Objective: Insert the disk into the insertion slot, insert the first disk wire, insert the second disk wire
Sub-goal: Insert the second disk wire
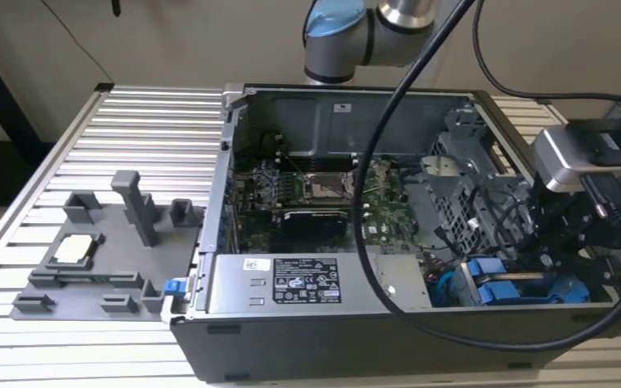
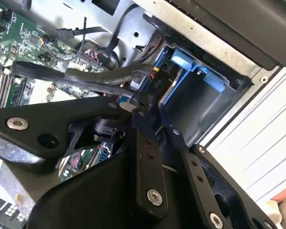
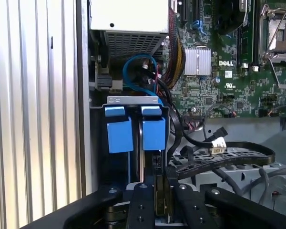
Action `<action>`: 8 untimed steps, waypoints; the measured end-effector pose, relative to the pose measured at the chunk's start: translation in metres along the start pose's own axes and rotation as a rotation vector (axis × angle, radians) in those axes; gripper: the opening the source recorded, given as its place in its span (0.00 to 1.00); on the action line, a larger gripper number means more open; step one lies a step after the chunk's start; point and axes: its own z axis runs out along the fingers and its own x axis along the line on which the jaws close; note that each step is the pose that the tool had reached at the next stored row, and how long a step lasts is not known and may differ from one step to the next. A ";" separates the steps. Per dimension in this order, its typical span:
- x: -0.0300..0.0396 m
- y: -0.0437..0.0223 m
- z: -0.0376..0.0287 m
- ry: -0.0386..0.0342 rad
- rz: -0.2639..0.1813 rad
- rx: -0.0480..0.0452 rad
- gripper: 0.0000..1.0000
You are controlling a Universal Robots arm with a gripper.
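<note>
In the first wrist view one blue-framed drive with two blue tabs stands in the grey sheet-metal insertion slot [image 3: 132, 99]. The disk [image 3: 153, 130] is in line with my gripper [image 3: 160, 185]. The gripper is shut on a dark, narrow wire connector [image 3: 160, 164] at the disk's near end. A looping black cable [image 3: 229, 160] leads off from it. The second wrist view shows that connector [image 2: 155, 86] just ahead of the fingers [image 2: 144, 143], against the blue carrier [image 2: 183, 62]. In the exterior view the gripper [image 1: 553, 252] hangs at the case's right, beside the blue carrier [image 1: 492, 279].
The open computer case [image 1: 289, 339] holds a green motherboard [image 3: 219, 71], a power supply [image 1: 289, 283] and a perforated grey cage [image 1: 467, 186] with loose cables. The case wall [image 3: 83, 119] is close beside the drive. A grey fixture tray [image 1: 84, 259] lies on the slatted table at the exterior view's left.
</note>
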 end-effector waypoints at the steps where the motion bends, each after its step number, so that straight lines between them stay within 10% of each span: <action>1: -0.0004 0.0000 -0.0025 0.0001 0.000 -0.0005 0.23; 8: -0.0026 0.0001 -0.0168 0.0002 0.000 -0.0017 0.23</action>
